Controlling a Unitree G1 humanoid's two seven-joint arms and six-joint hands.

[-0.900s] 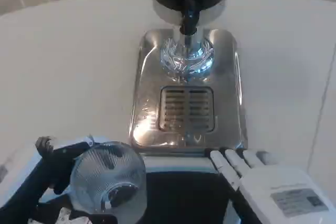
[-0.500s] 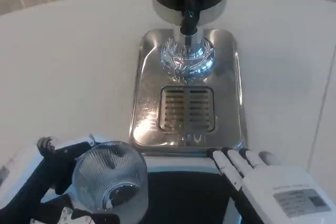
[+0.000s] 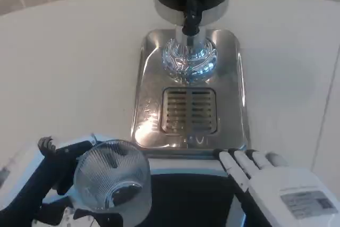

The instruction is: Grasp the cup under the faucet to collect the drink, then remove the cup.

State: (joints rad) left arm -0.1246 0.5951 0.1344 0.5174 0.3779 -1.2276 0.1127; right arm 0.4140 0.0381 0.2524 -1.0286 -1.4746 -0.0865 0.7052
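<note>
The left hand (image 3: 58, 176) has its fingers clamped on the ribbed glass cup (image 3: 112, 179) well short of the black faucet (image 3: 191, 19), right hand (image 3: 276, 187) resting open, so carrying it under the faucet probably comes next.

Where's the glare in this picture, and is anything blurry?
Head view: strong glare on the dispenser's shiny steel base, with blue-white reflections around the column foot; the slotted drip grate reads sharp. The clear ribbed cup in the left hand catches highlights, and the right hand looks slightly soft near the frame's bottom edge.
</note>
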